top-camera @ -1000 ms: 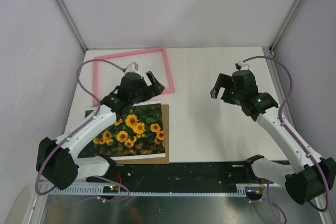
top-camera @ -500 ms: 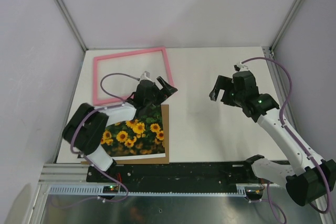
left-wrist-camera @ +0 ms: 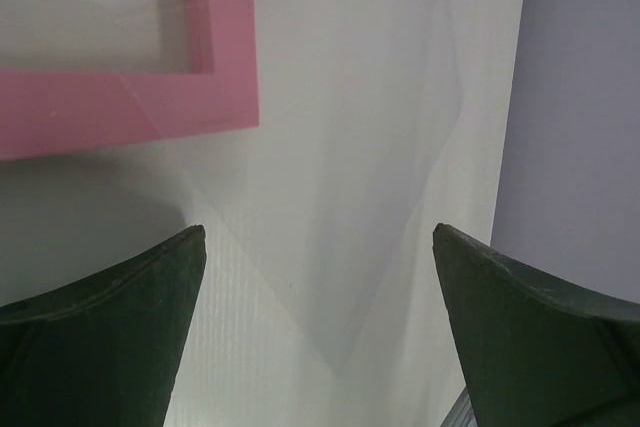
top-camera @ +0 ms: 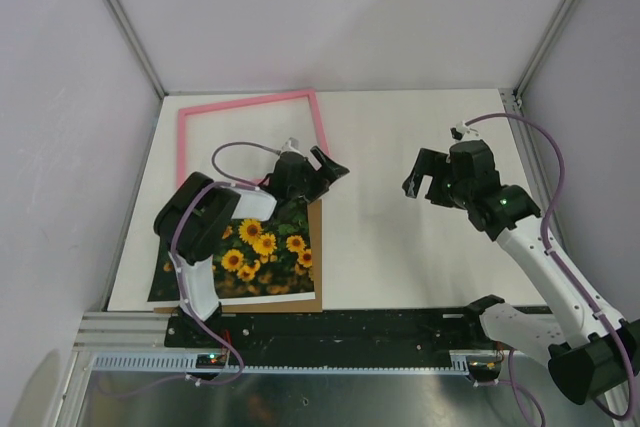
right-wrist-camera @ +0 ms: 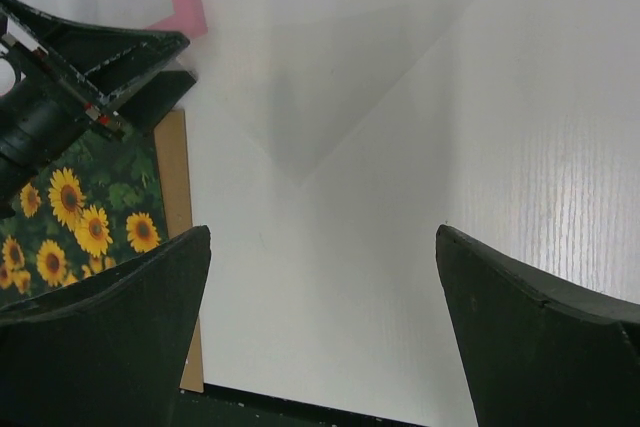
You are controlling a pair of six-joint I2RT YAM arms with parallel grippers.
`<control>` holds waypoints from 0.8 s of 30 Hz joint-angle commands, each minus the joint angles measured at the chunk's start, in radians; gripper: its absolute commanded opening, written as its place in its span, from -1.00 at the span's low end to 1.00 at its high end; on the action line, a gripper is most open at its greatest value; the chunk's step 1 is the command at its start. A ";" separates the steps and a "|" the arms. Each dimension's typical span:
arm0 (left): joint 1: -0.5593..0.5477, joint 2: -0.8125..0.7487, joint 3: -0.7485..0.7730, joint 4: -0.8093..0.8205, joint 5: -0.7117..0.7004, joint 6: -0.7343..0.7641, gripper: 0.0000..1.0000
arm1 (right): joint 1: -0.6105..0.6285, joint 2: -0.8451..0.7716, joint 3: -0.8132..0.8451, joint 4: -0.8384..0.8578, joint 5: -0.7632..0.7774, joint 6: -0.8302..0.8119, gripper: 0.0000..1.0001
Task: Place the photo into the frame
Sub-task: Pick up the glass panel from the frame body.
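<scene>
The pink frame [top-camera: 245, 100] lies flat at the back left of the table; its near right corner [left-wrist-camera: 225, 97] shows in the left wrist view. The sunflower photo [top-camera: 262, 252] lies face up at the front left, and it also appears in the right wrist view [right-wrist-camera: 90, 217]. My left gripper [top-camera: 322, 179] hovers by the frame's near right corner, open, with only bare table between its fingers [left-wrist-camera: 320, 247]. My right gripper [top-camera: 424, 189] hangs open over the table's right half, apart from everything [right-wrist-camera: 322, 247].
A brown backing board [top-camera: 316, 247] lies under the photo, its right edge showing [right-wrist-camera: 172, 187]. The left arm's elbow [top-camera: 200, 212] is folded back over the photo's left part. The white table [top-camera: 400, 267] ends at a black rail in front, and walls close the sides.
The left arm has folded back and swung, carrying its open gripper rightward past the frame's near right corner. The right gripper has barely moved. Photo and frame have not moved.
</scene>
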 commanded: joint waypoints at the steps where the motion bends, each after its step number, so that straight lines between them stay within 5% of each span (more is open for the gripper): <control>1: 0.003 0.051 0.067 0.070 0.029 -0.012 0.98 | -0.002 -0.030 -0.008 -0.005 -0.014 -0.016 0.99; 16: -0.046 0.166 0.122 0.112 -0.023 -0.163 0.72 | 0.000 -0.052 -0.022 0.003 -0.031 -0.009 0.99; 24: -0.082 0.192 0.123 0.141 -0.095 -0.236 0.39 | 0.000 -0.071 -0.045 0.004 -0.044 -0.006 0.99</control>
